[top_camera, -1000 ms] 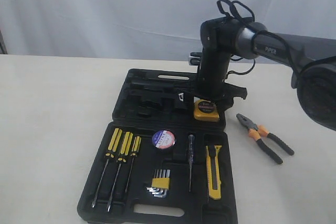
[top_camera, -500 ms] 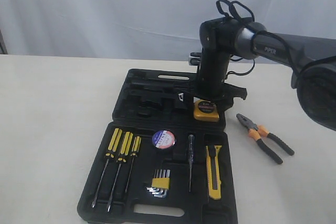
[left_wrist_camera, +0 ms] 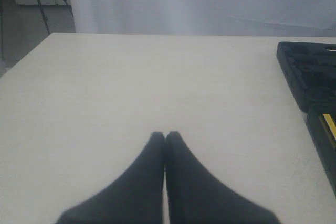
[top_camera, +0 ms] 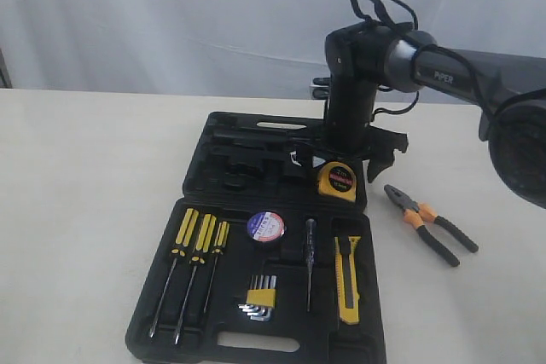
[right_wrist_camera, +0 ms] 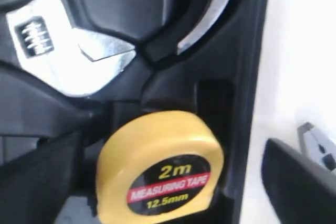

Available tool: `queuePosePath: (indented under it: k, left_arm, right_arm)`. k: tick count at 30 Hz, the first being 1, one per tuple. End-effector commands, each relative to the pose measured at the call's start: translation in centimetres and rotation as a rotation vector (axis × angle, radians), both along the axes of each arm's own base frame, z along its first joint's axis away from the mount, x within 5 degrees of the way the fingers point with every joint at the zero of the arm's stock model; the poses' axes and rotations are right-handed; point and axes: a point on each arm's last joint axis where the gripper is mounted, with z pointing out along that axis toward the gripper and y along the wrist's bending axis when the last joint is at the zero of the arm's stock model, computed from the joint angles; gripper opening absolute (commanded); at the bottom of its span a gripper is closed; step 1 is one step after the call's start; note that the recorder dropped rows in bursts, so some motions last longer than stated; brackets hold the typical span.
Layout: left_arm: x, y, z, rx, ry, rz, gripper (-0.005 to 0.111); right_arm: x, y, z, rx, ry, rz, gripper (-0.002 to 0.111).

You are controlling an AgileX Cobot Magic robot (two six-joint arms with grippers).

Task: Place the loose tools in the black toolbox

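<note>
The black toolbox (top_camera: 256, 343) lies open in mid-table. In its far half rests the yellow "2m" tape measure (top_camera: 337, 182), face up. My right gripper (top_camera: 334, 166) hangs just above it, open, and both fingers stand clear of the tape measure (right_wrist_camera: 160, 174). The yellow-black utility knife (top_camera: 347, 279) and the black tape roll (top_camera: 265, 226) lie in the near half. The orange-and-black pliers (top_camera: 431, 226) lie on the table to the right of the case. My left gripper (left_wrist_camera: 166, 136) is shut and empty over bare table, left of the toolbox (left_wrist_camera: 310, 77).
Three yellow-black screwdrivers (top_camera: 196, 262), a hex key set (top_camera: 260, 298) and a slim tester screwdriver (top_camera: 310, 262) fill the near half. A steel wrench (right_wrist_camera: 58, 40) sits in the far half. A white curtain backs the table.
My right gripper's fingers have spread apart and let go of the tape measure, which now sits free in the far half. The gripper has risen slightly.
</note>
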Motion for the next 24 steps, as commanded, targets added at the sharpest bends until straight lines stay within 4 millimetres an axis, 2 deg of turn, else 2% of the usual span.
queuePosePath:
  k: [1,8,19,21,24]
  left_arm:
    - [0.0,0.0,0.0,-0.005,-0.005,-0.003,0.000]
    - [0.0,0.0,0.0,-0.005,-0.005,-0.003,0.000]
    - [0.0,0.0,0.0,-0.005,-0.005,-0.003,0.000]
    - [0.0,0.0,0.0,-0.005,-0.005,-0.003,0.000]
    - [0.0,0.0,0.0,-0.005,-0.005,-0.003,0.000]
  right_arm:
    - [-0.1,-0.2,0.8,-0.032,-0.004,0.037,0.101]
    - [0.0,-0.2,1.4,-0.034,-0.028,0.055,0.102]
    - [-0.2,-0.2,6.1,-0.045,-0.160,0.089,0.102]
    - [-0.4,-0.2,6.6,-0.048,-0.159,0.099,0.099]
    - [-0.6,-0.2,6.5,-0.051,-0.138,0.112,0.086]
